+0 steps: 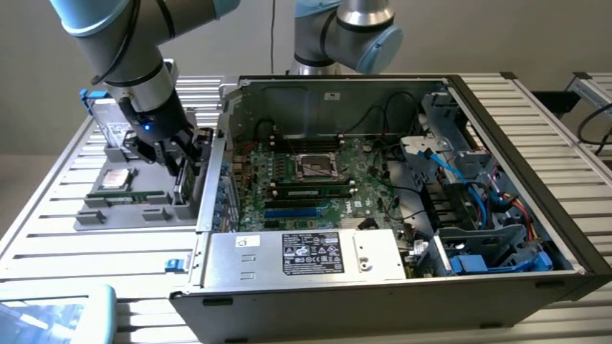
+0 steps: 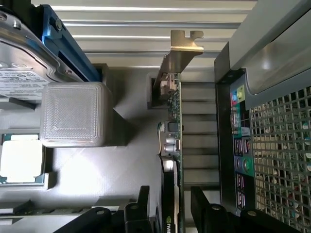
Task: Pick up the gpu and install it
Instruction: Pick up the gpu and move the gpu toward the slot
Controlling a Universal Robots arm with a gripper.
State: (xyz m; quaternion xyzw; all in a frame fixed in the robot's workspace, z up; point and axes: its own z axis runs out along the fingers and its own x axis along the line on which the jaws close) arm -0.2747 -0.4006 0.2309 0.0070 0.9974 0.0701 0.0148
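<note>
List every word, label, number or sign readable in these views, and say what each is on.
No text can be read outright.
Black-and-white label on the power supply: print too small to read.
Small white sticker beside it: too small.
Label on the hard drive: lines of print, blurred.
gpu: pale green mark at its cooler's edge, cut off, unreadable.

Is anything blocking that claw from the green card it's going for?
Nothing visible does. The open gripper straddles the green circuit card with a black cooler, which stands on edge in the grey plastic tray, with a bare gap on each side of the card.
</note>
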